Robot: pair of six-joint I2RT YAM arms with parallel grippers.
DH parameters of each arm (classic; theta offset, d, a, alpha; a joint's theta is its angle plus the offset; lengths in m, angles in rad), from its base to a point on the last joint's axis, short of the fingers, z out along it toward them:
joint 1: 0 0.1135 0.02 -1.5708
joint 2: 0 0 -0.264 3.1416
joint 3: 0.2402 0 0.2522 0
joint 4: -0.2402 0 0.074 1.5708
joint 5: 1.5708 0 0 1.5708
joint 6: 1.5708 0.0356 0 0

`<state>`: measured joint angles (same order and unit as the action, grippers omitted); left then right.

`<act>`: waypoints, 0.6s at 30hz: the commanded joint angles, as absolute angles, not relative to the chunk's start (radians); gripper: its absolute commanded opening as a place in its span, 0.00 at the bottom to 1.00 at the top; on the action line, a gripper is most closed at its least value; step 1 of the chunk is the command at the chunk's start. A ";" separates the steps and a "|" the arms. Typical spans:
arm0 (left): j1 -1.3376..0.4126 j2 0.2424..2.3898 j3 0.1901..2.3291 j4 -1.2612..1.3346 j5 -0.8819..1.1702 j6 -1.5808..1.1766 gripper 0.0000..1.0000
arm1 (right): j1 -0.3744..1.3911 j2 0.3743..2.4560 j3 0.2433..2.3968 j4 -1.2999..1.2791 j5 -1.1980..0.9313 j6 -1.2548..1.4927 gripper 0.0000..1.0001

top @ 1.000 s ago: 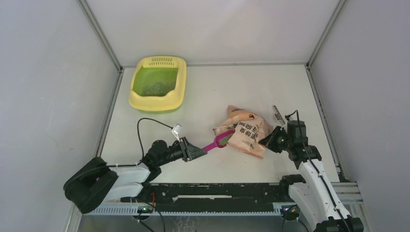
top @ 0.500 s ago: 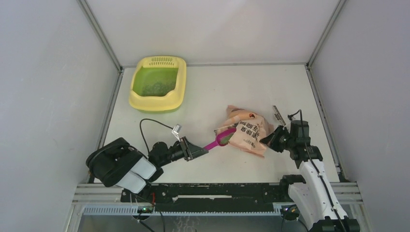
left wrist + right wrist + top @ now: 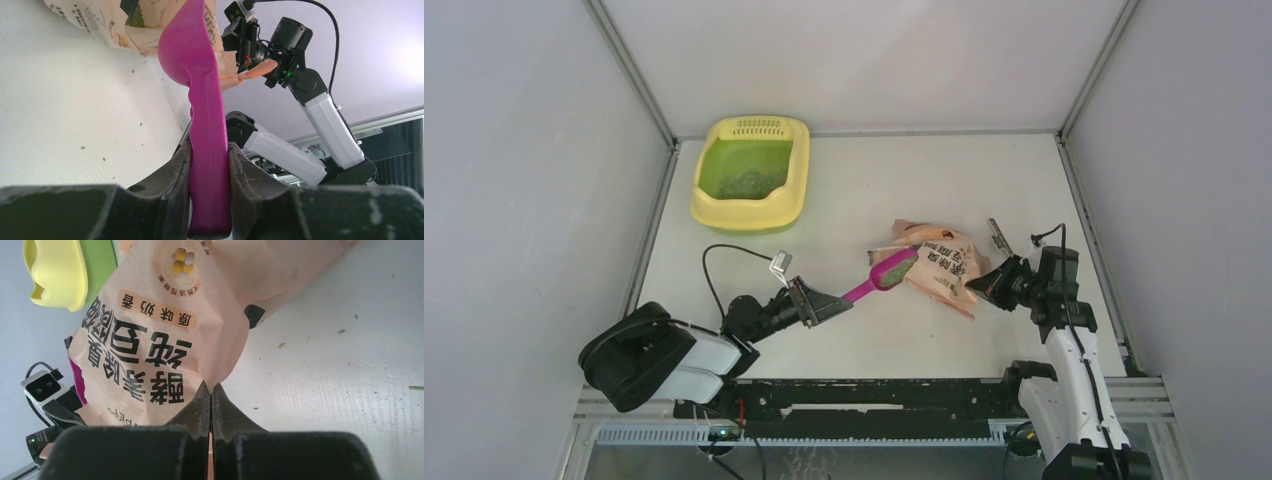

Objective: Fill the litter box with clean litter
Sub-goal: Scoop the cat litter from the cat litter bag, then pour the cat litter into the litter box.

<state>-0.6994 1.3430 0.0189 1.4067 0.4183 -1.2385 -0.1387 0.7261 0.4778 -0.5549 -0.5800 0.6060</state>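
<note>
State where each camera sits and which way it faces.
Top external: above and behind the robot, looking down on the table, litter box, scoop and bag; left arm and right arm show.
Left wrist: on the left gripper, low, looking along the scoop toward the bag; its fingers and the right arm show.
Right wrist: on the right gripper, facing the bag and litter box; its shut fingers show.
Shared: all three show the bag.
</note>
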 commanded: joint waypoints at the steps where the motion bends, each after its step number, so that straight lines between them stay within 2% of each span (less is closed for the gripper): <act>1: -0.692 1.289 0.014 1.485 0.410 -1.281 0.02 | -0.170 0.730 0.526 -0.492 -0.617 0.584 0.00; 12: -0.668 1.186 -0.034 1.482 0.391 -1.390 0.02 | -0.201 0.747 0.526 -0.501 -0.633 0.563 0.00; 18: -0.609 1.077 0.038 1.386 0.407 -1.438 0.03 | -0.201 0.740 0.526 -0.513 -0.630 0.548 0.00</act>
<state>-0.6518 1.1587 0.0109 1.4006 0.3977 -1.3895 -0.1913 0.7498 0.4801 -0.5488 -0.6373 0.5793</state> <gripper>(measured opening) 0.324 0.008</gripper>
